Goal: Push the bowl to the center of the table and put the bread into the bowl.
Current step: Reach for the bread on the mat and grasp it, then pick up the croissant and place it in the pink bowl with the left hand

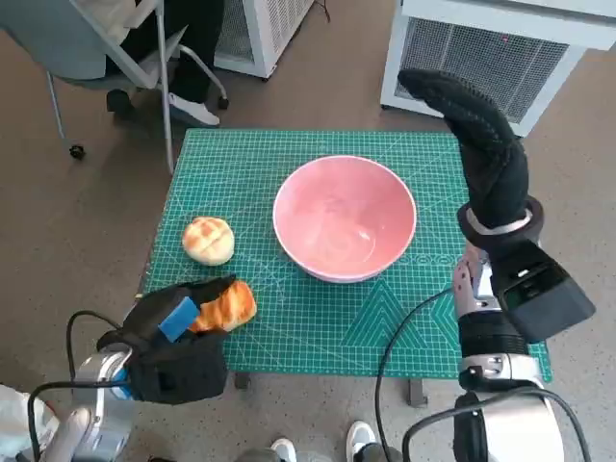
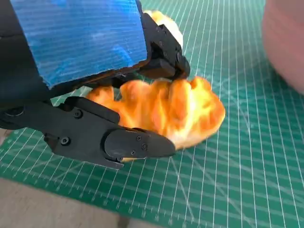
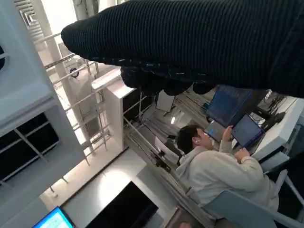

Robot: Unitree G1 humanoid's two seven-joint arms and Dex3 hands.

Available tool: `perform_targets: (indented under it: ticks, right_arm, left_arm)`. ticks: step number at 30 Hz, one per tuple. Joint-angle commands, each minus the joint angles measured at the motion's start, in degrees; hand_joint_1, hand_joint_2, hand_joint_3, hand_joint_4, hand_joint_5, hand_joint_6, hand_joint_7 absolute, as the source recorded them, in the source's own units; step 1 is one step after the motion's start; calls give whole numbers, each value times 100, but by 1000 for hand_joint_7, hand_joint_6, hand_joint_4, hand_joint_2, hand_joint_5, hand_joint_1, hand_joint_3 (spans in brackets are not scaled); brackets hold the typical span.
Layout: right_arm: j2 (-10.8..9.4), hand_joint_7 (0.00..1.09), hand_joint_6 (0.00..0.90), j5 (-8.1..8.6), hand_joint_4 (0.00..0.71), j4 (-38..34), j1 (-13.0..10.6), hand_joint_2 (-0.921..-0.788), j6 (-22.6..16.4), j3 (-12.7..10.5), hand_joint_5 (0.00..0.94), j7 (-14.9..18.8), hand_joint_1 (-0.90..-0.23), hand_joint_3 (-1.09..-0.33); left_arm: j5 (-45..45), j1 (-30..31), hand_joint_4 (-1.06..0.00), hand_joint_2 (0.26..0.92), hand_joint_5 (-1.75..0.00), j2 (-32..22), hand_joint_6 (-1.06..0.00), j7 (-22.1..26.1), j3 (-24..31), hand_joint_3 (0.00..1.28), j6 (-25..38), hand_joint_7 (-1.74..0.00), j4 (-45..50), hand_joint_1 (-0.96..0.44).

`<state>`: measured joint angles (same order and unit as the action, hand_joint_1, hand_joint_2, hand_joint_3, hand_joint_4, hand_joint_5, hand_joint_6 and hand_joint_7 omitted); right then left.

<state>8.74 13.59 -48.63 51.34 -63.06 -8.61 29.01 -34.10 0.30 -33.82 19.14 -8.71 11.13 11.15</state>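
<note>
bread point(image 2: 166, 109) is lying on the green mat point(image 1: 318, 318) at the bench's near left corner, the left hand point(image 1: 178, 342) closing its fingers point(image 2: 128, 142) around it. a round bun point(image 1: 209, 240) is sitting beside the pink bowl point(image 1: 345, 218), mid-mat. the right hand point(image 1: 481, 135) is hanging raised, fingers extended, holding nothing.

You saw a pale pink bowl point(image 1: 345, 217) on a green cutting mat point(image 1: 289, 318) ruled with a fine white grid, beside a golden bun point(image 1: 209, 240) scored in a cross-hatch. The bread point(image 2: 175, 111) was streaked orange and yellow, under your black left hand point(image 1: 173, 339) with blue tape. Your right hand point(image 1: 481, 135) wore black ribbed knit.
</note>
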Motion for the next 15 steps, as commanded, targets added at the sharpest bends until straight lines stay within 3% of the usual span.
perform_targets:
  ticks: [1, 6, 15]
  right_arm:
    - [-40, 149, 271, -30, 256, 20, -170, -921, 14, 31, 3, -61, -556, -754]
    - [-50, 153, 269, -23, 258, 60, -212, -921, 0, 39, 3, -81, -560, -753]
    - [-12, 160, 266, 45, 260, 108, -262, -921, 45, 23, 3, -55, -560, -751]
  left_arm:
    - [70, 27, -702, 921, -983, 7, -543, -232, 21, 142, -367, -1070, -192, -155]
    - [238, 50, -698, 921, -1186, -2, -534, -405, 150, 114, -709, -1168, -222, -27]
    - [462, 80, -737, 920, -1167, -11, -561, -297, 555, 78, -779, -1175, 670, -1]
